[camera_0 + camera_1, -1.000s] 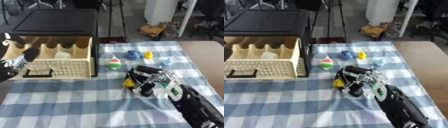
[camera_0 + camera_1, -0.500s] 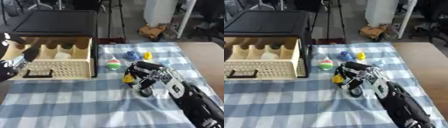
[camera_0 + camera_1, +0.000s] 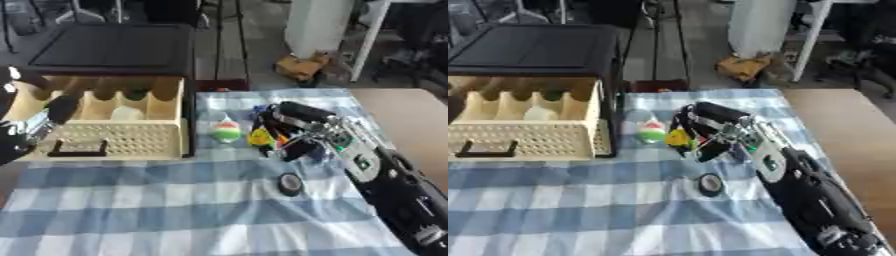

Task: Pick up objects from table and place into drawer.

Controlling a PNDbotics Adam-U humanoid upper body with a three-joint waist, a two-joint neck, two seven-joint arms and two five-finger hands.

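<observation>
My right hand hovers over the checked cloth just right of the drawer, fingers curled round a small yellow object with a red bit below it. A green, white and red toy stands on the cloth between that hand and the drawer. A black ring lies on the cloth nearer to me, apart from the hand. The cream drawer stands pulled out at the left, with divided slots at its back. My left hand rests at the drawer's left side, fingers up and relaxed.
The black cabinet sits behind the drawer. A bare brown tabletop lies to the right of the cloth. A bit of blue peeks out behind my right hand. Chairs and a box stand on the floor beyond.
My right hand has risen with the yellow object, leaving the black ring uncovered on the cloth. The left hand has stayed put.
</observation>
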